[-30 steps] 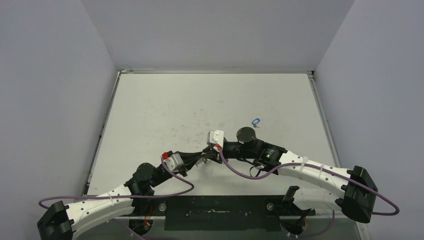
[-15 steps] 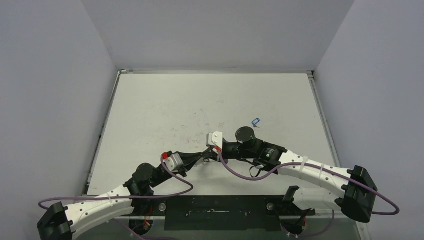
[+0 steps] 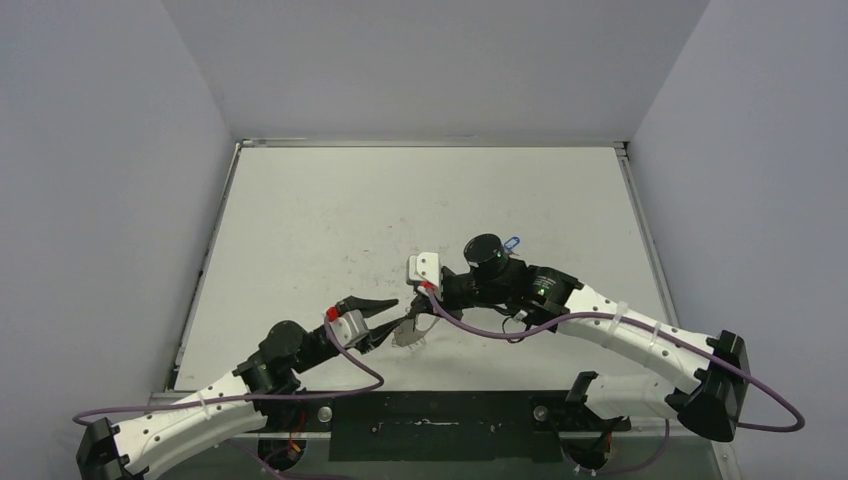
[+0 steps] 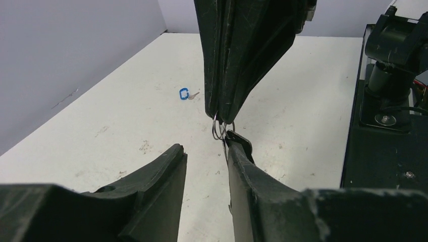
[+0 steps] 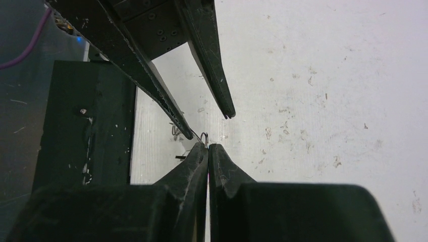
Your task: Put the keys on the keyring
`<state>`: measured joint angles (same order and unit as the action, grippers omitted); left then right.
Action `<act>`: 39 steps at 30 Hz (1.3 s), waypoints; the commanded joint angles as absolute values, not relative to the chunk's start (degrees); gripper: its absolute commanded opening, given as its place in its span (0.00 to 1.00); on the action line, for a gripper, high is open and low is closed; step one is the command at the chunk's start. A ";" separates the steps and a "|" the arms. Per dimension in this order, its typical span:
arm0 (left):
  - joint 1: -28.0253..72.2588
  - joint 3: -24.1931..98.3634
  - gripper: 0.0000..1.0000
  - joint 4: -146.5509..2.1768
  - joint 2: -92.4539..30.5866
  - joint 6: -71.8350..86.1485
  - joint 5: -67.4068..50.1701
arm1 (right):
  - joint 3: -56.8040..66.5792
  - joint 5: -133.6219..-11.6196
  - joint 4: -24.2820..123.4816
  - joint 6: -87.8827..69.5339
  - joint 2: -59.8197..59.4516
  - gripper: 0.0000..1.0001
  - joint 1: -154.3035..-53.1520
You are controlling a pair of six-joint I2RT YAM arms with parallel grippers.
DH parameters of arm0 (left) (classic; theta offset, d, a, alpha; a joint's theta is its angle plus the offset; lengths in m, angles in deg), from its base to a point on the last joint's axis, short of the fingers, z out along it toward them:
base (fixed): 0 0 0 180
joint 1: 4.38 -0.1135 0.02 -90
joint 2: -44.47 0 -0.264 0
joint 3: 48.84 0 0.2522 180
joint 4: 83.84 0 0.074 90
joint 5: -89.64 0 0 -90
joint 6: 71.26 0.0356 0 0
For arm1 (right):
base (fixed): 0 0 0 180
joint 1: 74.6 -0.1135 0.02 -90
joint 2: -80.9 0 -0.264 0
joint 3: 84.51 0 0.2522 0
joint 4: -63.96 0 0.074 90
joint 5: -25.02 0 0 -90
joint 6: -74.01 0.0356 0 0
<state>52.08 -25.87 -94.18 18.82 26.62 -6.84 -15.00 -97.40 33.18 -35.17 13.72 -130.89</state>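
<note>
Overhead, the right arm's wrist joint (image 3: 485, 252) partly covers the blue-headed key (image 3: 512, 242) lying on the table (image 3: 320, 220). Nearer, the right gripper (image 5: 208, 147) is clenched on a wire loop (image 5: 204, 136) of the keyring (image 3: 410, 332), and the left gripper (image 4: 207, 142) gapes beside it.

2 white-shelled arms (image 3: 620, 330), black joints (image 3: 485, 250), purple cables (image 3: 480, 334), scuffed black pincer fingers (image 4: 252, 171)

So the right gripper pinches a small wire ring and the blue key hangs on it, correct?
No: the right gripper pinches the wire ring, but the blue key lies loose on the table, as the left wrist view shows.
</note>
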 commanded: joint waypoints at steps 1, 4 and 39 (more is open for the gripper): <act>52.13 -21.02 0.35 -88.28 18.52 30.07 -8.83 | -9.00 -99.71 26.80 -36.20 11.42 0.00 -130.68; 52.19 -19.69 0.37 -86.95 17.34 30.56 -10.24 | -6.36 -99.72 23.16 -36.08 9.37 0.00 -130.68; 52.14 -19.53 0.10 -95.71 9.35 27.64 -12.87 | -1.63 -101.45 20.31 -32.87 4.20 0.00 -131.47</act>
